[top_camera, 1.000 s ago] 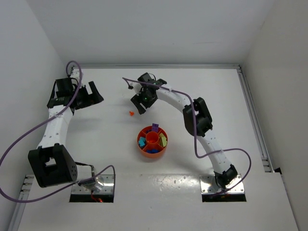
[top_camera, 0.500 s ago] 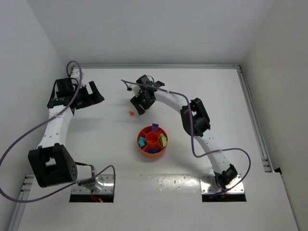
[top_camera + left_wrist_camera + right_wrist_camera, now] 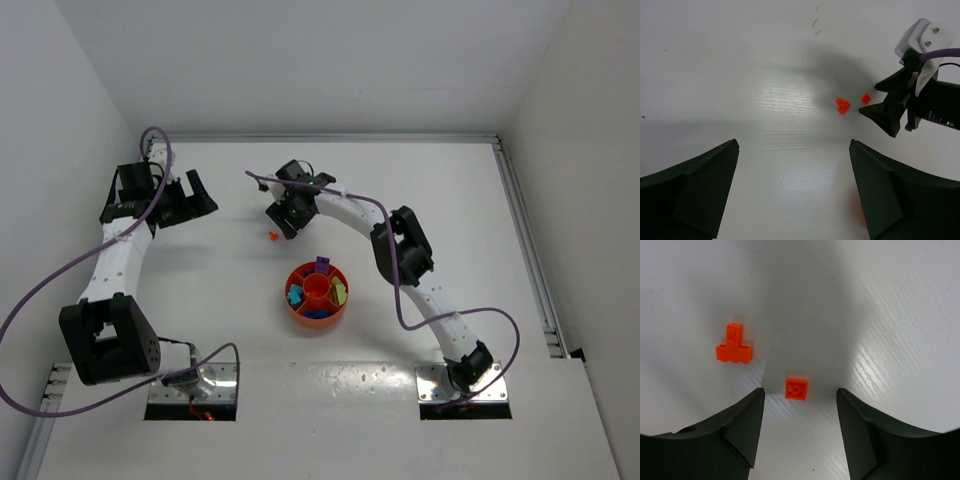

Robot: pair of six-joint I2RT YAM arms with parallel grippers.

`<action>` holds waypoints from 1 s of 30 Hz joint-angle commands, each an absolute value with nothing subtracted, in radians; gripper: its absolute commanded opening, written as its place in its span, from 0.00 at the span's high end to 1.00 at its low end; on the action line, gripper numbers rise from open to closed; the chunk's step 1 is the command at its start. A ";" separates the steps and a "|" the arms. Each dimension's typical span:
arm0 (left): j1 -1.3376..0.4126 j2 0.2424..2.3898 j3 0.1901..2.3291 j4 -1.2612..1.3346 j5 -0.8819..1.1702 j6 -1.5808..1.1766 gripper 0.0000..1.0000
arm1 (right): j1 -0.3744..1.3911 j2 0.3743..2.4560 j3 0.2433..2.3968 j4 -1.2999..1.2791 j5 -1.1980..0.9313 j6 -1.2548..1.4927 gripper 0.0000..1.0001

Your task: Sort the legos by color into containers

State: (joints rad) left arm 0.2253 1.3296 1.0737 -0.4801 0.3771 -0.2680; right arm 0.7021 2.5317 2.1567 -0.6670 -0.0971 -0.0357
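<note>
- At the middle of the white table point(image 3: 450, 200): the round orange tray point(image 3: 292, 308), with a central cup point(image 3: 317, 288) ringed by wedge sections.
- In the wedges: a purple lego point(image 3: 322, 265) at 12 o'clock, a yellow-green lego point(image 3: 340, 291) at 3 o'clock, blue legos point(image 3: 318, 313) at 6 o'clock, teal and blue legos point(image 3: 295, 296) at 9 o'clock.
- Outside the tray, at 11 o'clock of it, flat on the table: a small square orange lego point(image 3: 796, 388) and a T-shaped orange lego point(image 3: 733, 347), near each other but not touching.
- In the right wrist view, the T-shaped orange lego at 10 o'clock of the square one.
- Over that spot, the right gripper point(image 3: 281, 222): tips down near the table, fingers point(image 3: 735, 435) apart, one on each side of the small square orange lego, a strip of table showing between each pad and the brick; not clamped on it.
- The T-shaped orange lego outside that gap, beyond the left-hand finger in the wrist view.
- At 10 o'clock of the tray and well apart from it, the left gripper point(image 3: 793, 144): fingers point(image 3: 695, 190) spread wide, holding nothing.
- In the left wrist view, at 2 o'clock: both loose orange legos, with the right gripper's tips either side of the square one.
</note>
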 commanded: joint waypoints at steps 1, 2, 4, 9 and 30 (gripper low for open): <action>0.239 1.335 1.071 -0.453 0.396 -0.275 0.01 | 0.712 2.542 2.145 -0.638 -0.058 -0.008 0.40; 0.239 1.335 1.071 -0.453 0.396 -0.275 0.01 | 0.712 2.542 2.145 -0.638 -0.058 -0.008 0.41; 0.239 1.335 1.071 -0.453 0.396 -0.284 0.01 | 0.712 2.542 2.115 -0.629 -0.040 0.006 0.42; 0.239 1.353 1.080 -0.453 0.396 -0.284 0.01 | 0.712 2.533 2.062 -0.620 -0.031 0.037 0.49; 0.239 1.371 1.089 -0.453 0.405 -0.284 0.01 | 0.712 2.505 1.987 -0.629 -0.069 0.038 0.89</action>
